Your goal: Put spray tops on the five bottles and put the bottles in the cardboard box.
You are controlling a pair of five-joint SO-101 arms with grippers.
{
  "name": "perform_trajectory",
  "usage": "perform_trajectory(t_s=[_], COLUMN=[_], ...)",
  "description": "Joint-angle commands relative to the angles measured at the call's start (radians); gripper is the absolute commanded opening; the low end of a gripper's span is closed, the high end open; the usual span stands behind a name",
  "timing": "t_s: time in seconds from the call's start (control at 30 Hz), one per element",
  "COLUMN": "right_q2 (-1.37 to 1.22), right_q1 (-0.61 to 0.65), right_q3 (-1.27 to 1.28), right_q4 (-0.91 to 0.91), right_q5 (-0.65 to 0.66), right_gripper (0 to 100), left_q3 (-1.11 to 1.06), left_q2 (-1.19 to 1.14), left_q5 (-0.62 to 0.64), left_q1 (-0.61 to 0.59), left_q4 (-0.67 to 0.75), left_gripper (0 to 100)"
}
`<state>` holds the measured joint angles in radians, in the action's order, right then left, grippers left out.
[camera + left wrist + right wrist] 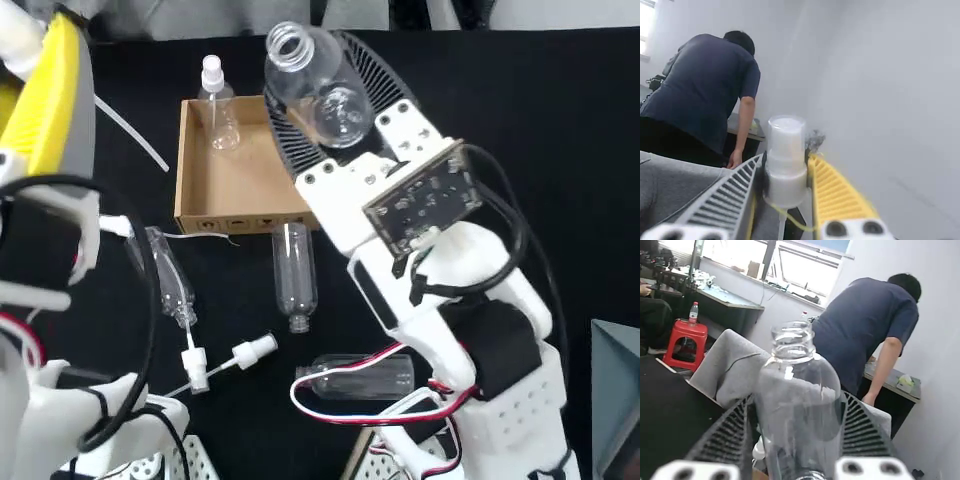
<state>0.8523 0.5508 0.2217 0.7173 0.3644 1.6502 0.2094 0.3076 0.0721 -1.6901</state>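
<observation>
Two pincers, both loaded. My right pincer (795,432) is clamped round the belly of a clear bottle (792,385), its neck bare. It is held high off the table, by the far right corner of the cardboard box (182,170) in the overhead view. My left pincer (785,187) pinches a white spray top (786,145) upright between its grey and yellow fingers, raised at the table's left side. In the box's far left corner is one capped bottle (222,115). On the black table (560,120) just before the box lies an uncapped middle bottle (295,275), with a left bottle (168,272) lying beside it. A near bottle (365,378) lies by my right arm's base under wires (340,362). A loose spray top (255,350) and a second loose top (195,368) lie between these.
</observation>
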Motion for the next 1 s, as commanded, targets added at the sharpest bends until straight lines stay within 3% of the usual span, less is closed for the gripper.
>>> perform_trajectory(t_s=[0.0, 0.23, 0.57, 0.97], right_q2=[0.01, 0.008, 0.008, 0.008], right_q1=[0.078, 0.178, 0.258, 0.262], right_q3=[0.022, 0.074, 0.145, 0.277], right_q4=[-0.037, -0.037, -0.048, -0.215], right_q5=[0.08, 0.149, 0.233, 0.238], right_gripper=[10.3, 10.3, 10.3, 10.3], left_q3=[0.008, 0.008, 0.008, 0.007], left_q2=[0.008, 0.008, 0.008, 0.075], left_q5=[0.069, 0.147, 0.161, 0.161], left_q1=[-0.084, -0.179, -0.182, -0.182], left_q4=[-0.003, -0.008, -0.009, -0.011], left_gripper=[3, 3, 3, 3])
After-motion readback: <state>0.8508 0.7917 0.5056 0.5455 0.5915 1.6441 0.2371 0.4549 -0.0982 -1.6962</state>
